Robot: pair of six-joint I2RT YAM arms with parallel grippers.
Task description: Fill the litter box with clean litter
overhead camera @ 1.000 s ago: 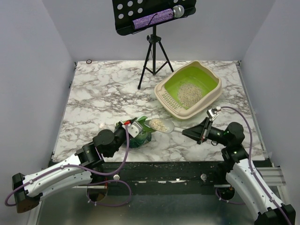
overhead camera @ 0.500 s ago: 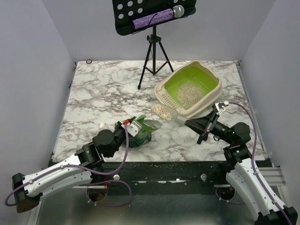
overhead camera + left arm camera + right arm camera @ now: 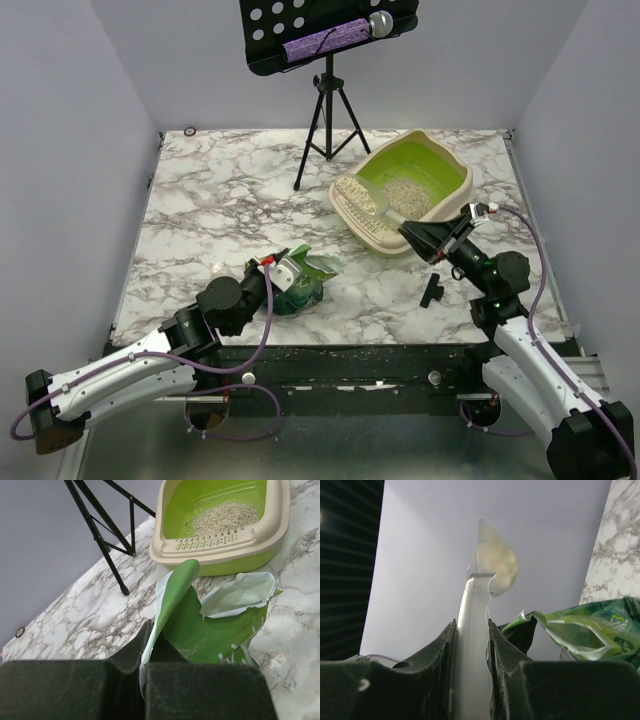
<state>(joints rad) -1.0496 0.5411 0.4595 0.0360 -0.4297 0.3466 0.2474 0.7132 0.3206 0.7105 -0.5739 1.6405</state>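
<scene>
Top external view gives us the right gripper [image 3: 412,232] clamped on the handle of a clear scoop [image 3: 362,195], whose bowl, heaped with pale granules, reaches out ahead of the claw over the slotted strip of the litter box [image 3: 450,205]. Past the scoop's bowl, inside the lime-green tray, we see a patch of clean litter [image 3: 406,192] already lying on the floor of the box. In the right wrist view the two fingers [image 3: 442,655] press the translucent handle from both sides, and the scoop's bowl stands straight out in front of them.

Our left gripper [image 3: 281,272] is closed on the torn edge of the glossy green bag [image 3: 305,290], which lies on the marble table [image 3: 220,210] just beyond the claw. From the left wrist view we see the bag's flap pinched between the dark pads [image 3: 200,690], and the litter box sits farther ahead, well apart from that claw. A black tripod [image 3: 325,125] stands on the table far ahead of the left claw.
</scene>
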